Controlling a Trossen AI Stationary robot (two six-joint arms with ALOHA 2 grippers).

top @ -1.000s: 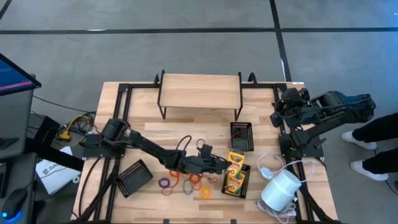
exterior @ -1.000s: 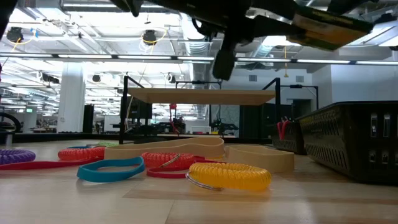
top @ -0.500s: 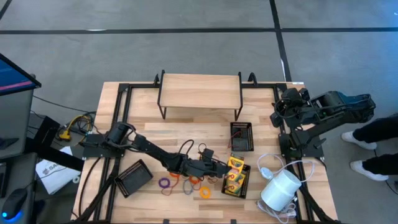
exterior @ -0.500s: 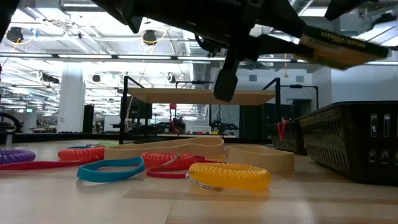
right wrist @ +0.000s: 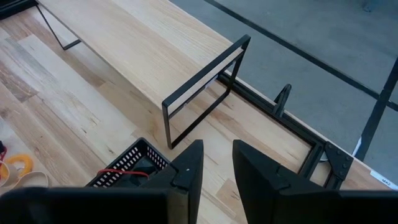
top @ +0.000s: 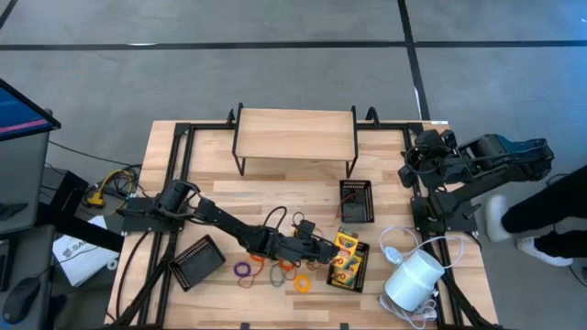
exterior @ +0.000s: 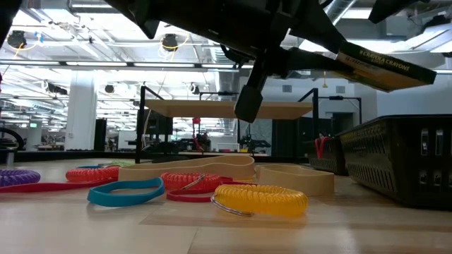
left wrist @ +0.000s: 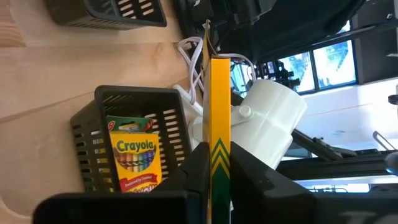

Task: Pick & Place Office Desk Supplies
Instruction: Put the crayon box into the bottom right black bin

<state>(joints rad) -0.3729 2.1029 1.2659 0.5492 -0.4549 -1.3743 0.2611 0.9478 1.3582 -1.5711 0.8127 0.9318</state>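
My left gripper (top: 323,247) is shut on a yellow-and-green crayon box (top: 345,242), above the far end of a black mesh tray (top: 362,271) that holds more crayon boxes (left wrist: 134,155). In the low view the held box (exterior: 385,67) hangs high above the table, slanting down. Coloured elastic loops (top: 275,270) lie on the table to the tray's left: a yellow coil (exterior: 261,200), a blue loop (exterior: 126,192) and red ones (exterior: 191,182). My right gripper (top: 410,163) waits at the table's right edge, open and empty, and also shows in its wrist view (right wrist: 216,163). My left gripper pinches the crayon box between its two fingers (left wrist: 200,163) on its two broad faces, at the end nearest the wrist (left wrist: 219,163). The box shows edge-on and sticks straight out past the fingertips. It is lifted clear, over the tray, its free end tilted down.
A white cylinder with a white cord (top: 413,280) lies right of the tray. A second mesh tray (top: 356,200) stands farther back, a third (top: 197,261) at the near left. A wooden shelf on a black frame (top: 295,136) stands at the far edge. A person's legs (top: 541,206) are at the right.
My left gripper has sunk a little toward the tray with the crayon box. The box's free end has tipped further down. The person's leg at the right has moved.
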